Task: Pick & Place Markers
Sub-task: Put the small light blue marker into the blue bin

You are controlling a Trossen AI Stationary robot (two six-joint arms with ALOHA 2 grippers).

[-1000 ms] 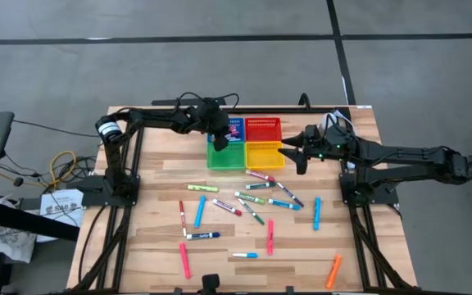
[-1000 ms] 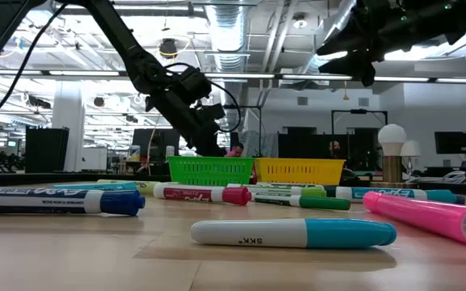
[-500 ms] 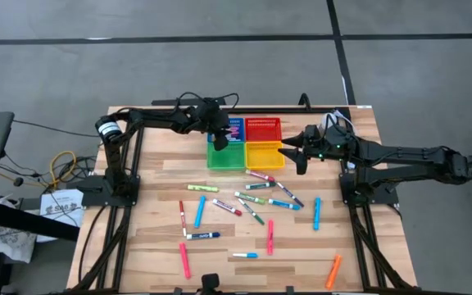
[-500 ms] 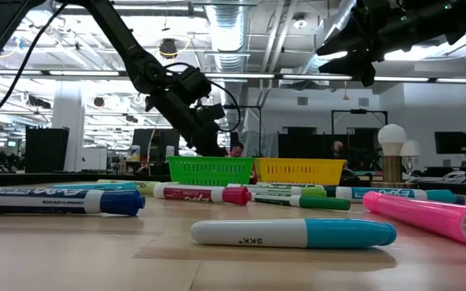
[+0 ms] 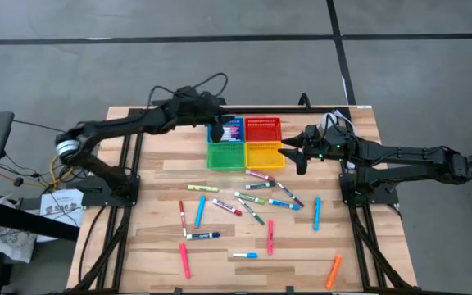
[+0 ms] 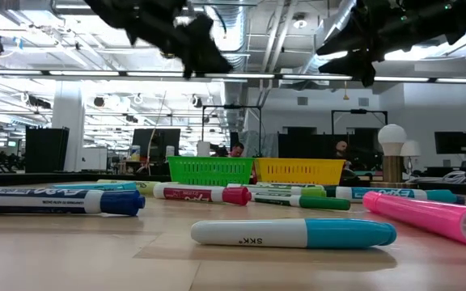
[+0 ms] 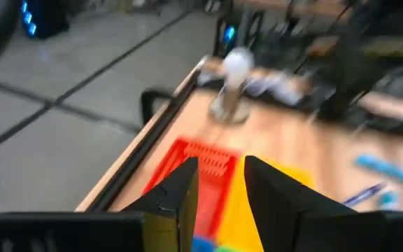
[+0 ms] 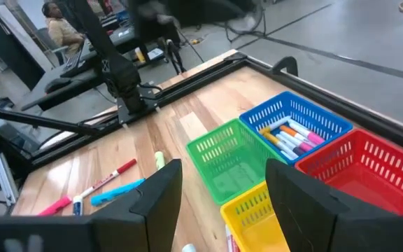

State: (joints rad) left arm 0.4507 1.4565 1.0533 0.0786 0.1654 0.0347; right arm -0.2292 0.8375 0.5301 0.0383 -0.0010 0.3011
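Hidden: the left wrist view is blurred by motion; the red basket (image 5: 263, 129), green basket (image 5: 226, 156) and yellow basket (image 5: 265, 155) are seen to be empty from above.
Left jaws: the left gripper (image 5: 217, 124) is seen above the blue basket (image 5: 233, 129), its dark fingers (image 7: 180, 192) slightly parted with nothing between them.
Right jaws: the right gripper (image 5: 291, 148) is held beside the yellow basket, spread wide and empty.
Markers: most of the markers (image 5: 244, 205) are scattered across the wooden worktop (image 5: 154, 246); several are lying in the blue basket (image 8: 296, 126).
Materials: square plastic mesh baskets, slatted pale wood, slim round barrels, some white with coloured caps.
Changed: the left arm has been swung outward and raised from the blue basket since a second ago; the right arm is unmoved.
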